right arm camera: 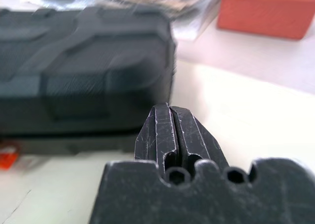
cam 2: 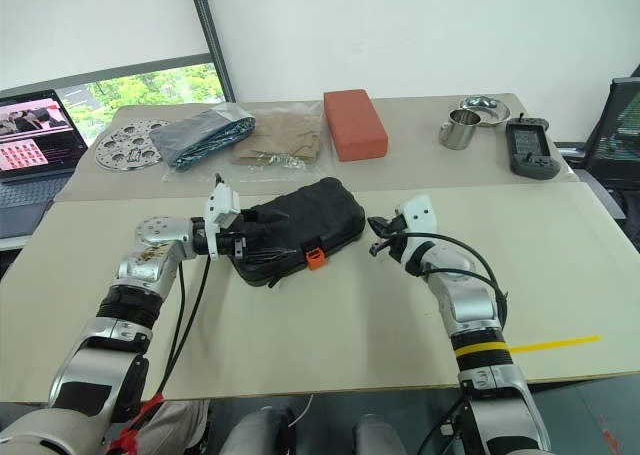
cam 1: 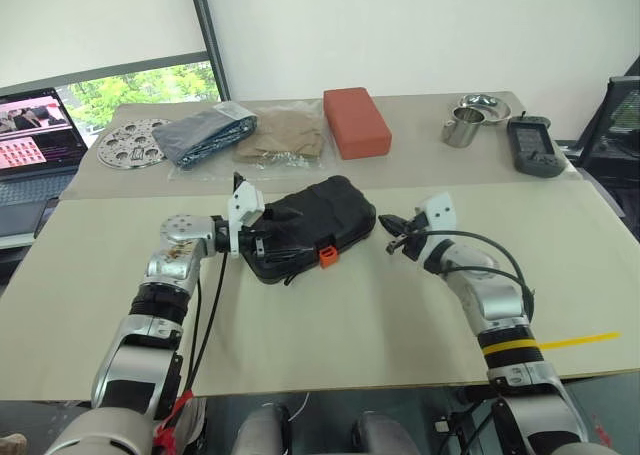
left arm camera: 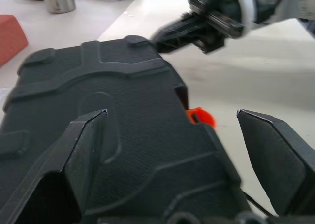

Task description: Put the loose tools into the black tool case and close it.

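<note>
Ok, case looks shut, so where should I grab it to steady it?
Probably the black tool case by its end nearest the left gripper, coming from the robot's left: it lies flat, lid down, and the open jaws are already over that end.

Soft, even daylight is filling the head views; a window (cam 1: 150,85) at eleven o'clock is glowing bright green; only faint shadows are lying on the pale desk (cam 1: 350,315); the black tool case (right arm camera: 83,71) is blurring in the right wrist view; the right end effector (left arm camera: 162,35) is smearing in the left wrist view.
</note>
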